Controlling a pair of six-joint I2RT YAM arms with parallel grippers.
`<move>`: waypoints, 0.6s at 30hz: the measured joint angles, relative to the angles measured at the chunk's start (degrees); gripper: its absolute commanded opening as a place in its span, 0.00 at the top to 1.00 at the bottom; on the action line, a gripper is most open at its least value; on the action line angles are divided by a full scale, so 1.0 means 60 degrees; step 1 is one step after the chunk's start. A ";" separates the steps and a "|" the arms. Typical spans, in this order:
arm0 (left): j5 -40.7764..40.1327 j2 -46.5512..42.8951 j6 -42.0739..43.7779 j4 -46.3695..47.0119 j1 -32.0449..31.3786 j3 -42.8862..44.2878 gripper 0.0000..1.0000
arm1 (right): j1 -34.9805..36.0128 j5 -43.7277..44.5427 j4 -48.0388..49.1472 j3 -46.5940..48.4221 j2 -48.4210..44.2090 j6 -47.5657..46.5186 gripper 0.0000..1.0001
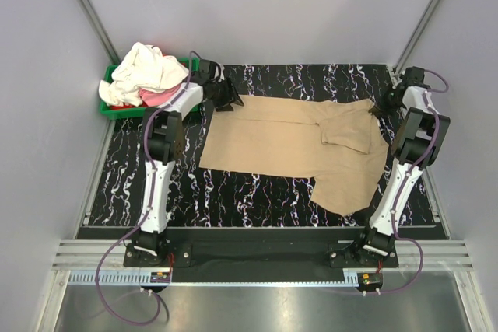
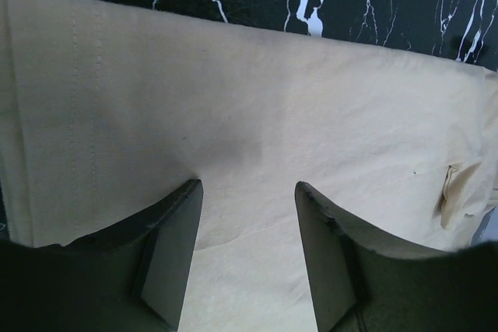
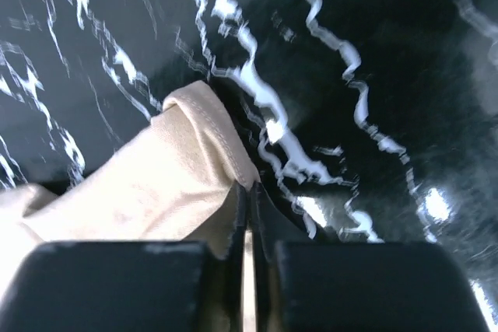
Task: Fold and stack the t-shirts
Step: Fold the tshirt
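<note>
Tan-khaki t-shirt [image 1: 288, 141] lies spread on the black marbled table [image 1: 257, 192], one flap trailing toward the near edge. Right gripper [image 3: 249, 192] is pinched closed on its cloth at the far right corner. Left gripper [image 2: 247, 192] hangs over the shirt's far left edge, jaws spread wide. Beyond, a green bin [image 1: 109, 108] holds the cream-white t-shirt [image 1: 148, 68] and the pink-red t-shirt [image 1: 156, 97].

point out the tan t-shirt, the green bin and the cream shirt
tan t-shirt [image 1: 280, 141], top view, middle of its body
green bin [image 1: 117, 111], top view, near wall
cream shirt [image 1: 148, 68], top view, bunched top
</note>
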 measured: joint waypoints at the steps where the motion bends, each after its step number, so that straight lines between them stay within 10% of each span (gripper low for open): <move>1: -0.0029 0.0004 -0.0066 0.0004 0.0025 0.0000 0.42 | -0.0040 -0.0004 0.0146 0.0011 0.0029 0.0073 1.00; 9: -0.0229 0.0484 -0.0590 0.0007 0.0146 0.0805 0.42 | -0.0186 0.0011 0.1300 0.0215 0.0368 0.0754 0.99; 18: 0.0149 0.0543 -0.0586 -0.0062 0.0204 0.1432 0.41 | -0.0270 -0.0204 0.1672 -0.0015 0.0200 0.1701 0.67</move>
